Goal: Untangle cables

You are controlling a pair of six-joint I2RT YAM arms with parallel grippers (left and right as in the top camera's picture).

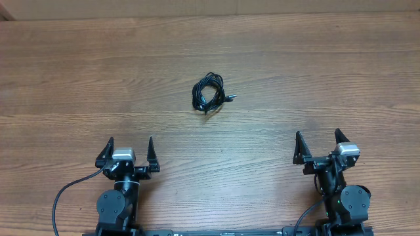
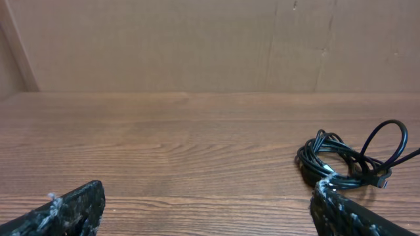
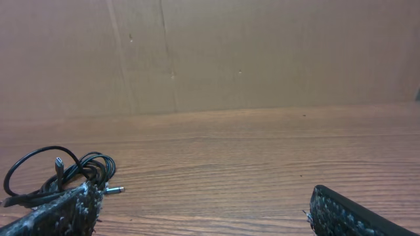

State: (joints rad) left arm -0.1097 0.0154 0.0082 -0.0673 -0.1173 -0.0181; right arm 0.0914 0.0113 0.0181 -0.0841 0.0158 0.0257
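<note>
- Cables [image 1: 209,95] lie in one small knotted coil on the table [image 1: 315,59], about mid-width and well apart from both arms; nothing touches them.
- Cords are thin, black, glossy and limp. Loops overlap, one loop stands up off the surface, and a plug [image 1: 231,98] pokes out on the right.
- Judgement: the coil sits between the arms so that either can reach it. No strand is separated; work not yet begun.
- Left gripper [image 1: 130,141]: jaws spread wide, empty, near the front edge, pointing straight ahead.
- Right gripper [image 1: 318,134]: likewise spread wide and empty, opposite side.
- Finger pads look rough and black.
- Table: brown wood grain, smooth, matt. Plain tan board [image 2: 197,46] stands behind it.
</note>
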